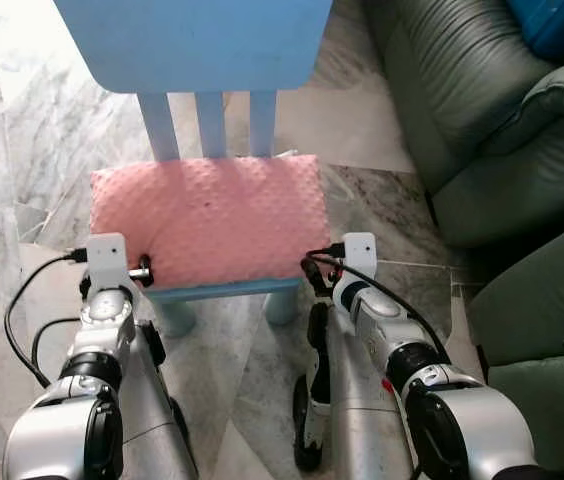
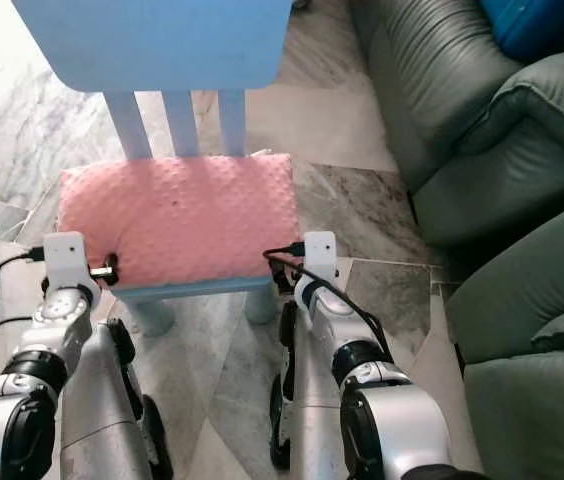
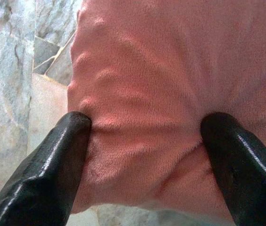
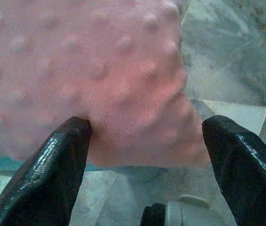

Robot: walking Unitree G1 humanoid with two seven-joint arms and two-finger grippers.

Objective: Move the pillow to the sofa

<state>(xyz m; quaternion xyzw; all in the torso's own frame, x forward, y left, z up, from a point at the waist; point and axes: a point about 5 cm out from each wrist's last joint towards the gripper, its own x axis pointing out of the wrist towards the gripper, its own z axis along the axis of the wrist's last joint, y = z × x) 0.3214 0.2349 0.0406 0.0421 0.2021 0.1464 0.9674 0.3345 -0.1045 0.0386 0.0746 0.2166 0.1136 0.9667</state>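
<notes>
The left gripper point(image 3: 145, 125) is spread, both fingers point(image 3: 53, 160) pressing into the near left edge of the pink pillow point(image 1: 210, 215). The right gripper point(image 4: 147, 127) is also spread, straddling the pillow's near right corner. Both arms reach forward, low. The pillow lies on a blue chair point(image 1: 197, 40). The head views add the sofa point(image 1: 482, 130) to the right and the marble floor point(image 1: 22, 150).

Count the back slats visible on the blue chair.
3. The slats stand side by side under the blue chair's top rail, behind the pink pillow. The pillow hides their lower ends; none seems fully hidden.
</notes>
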